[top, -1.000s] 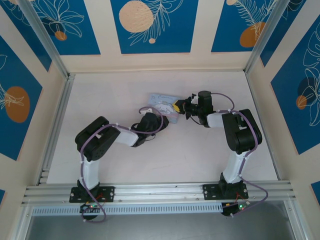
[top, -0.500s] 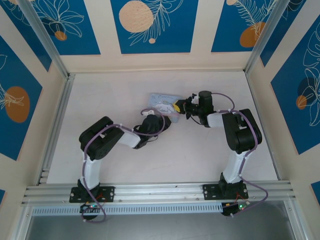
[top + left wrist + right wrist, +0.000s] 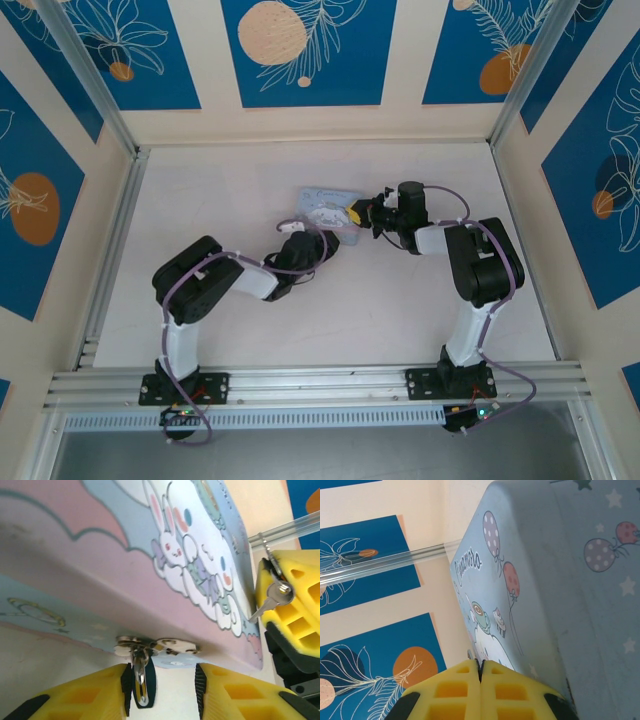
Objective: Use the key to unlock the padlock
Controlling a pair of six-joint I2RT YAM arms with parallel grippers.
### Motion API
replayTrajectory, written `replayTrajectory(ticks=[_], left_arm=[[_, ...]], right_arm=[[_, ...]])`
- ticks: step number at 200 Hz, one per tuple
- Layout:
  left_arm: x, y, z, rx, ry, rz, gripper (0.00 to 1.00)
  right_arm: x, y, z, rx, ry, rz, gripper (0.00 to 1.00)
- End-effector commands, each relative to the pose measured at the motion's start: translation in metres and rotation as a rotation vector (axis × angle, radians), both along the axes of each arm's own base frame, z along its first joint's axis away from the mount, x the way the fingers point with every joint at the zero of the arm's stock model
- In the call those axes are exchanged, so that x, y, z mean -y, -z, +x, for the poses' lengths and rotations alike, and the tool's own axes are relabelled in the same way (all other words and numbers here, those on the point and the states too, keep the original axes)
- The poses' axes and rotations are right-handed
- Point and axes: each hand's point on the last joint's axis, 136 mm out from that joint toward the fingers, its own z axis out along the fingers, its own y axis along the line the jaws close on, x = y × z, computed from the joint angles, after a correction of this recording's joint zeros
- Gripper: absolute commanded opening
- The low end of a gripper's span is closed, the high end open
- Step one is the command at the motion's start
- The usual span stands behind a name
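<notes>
Top view: tin box (image 3: 327, 208) sits mid-table (image 3: 400, 310), lid up, cartoon print. Both arms reach in toward it, left arm from the near left, right arm from the right

Left wrist view: left gripper (image 3: 162, 690) low against the front wall of the tin, its yellow fingers (image 3: 90, 697) parted, gap clearly wider than what sits in it. The padlock (image 3: 142, 682) hangs between them from the metal hasp (image 3: 155, 646) on the tin's front edge; dark teal body, silver face. It sits hard by the finger on the left of the picture, well clear of the other. Whether it touches that pad, cannot tell. Nothing clamped

Same view, right edge: right gripper (image 3: 272, 612) just off the tin's corner. The key (image 3: 270, 600) is pinched at its yellow fingertips, round head up by the finger, blade slanting down toward the tin's side. Key tip close to the tin, well apart from the padlock

Right wrist view: right fingers pressed together, only a hairline seam between the pads. Tin's side and lid lie just ahead of them, balloons and lettering on the print
</notes>
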Motion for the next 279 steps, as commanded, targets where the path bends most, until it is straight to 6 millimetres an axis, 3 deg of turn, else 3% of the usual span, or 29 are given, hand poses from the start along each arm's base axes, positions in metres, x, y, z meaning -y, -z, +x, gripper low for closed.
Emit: replayTrajectory(ticks=[1,126,211,279], left_arm=[[0.008,-0.020,0.002,0.040,-0.010,-0.054,0.39],[0.015,0.022,-0.006,-0.050,-0.019,-0.017,0.40],[0.015,0.022,0.003,-0.037,-0.044,0.021,0.34],[0.010,0.018,0.002,-0.028,-0.049,0.044,0.19]], right_arm=[[-0.001,0.021,-0.010,-0.082,-0.024,-0.005,0.00],[0.002,0.021,-0.010,-0.084,-0.021,-0.003,0.00],[0.004,0.020,-0.009,-0.080,-0.022,0.002,0.00],[0.006,0.021,-0.008,-0.083,-0.019,0.002,0.00]])
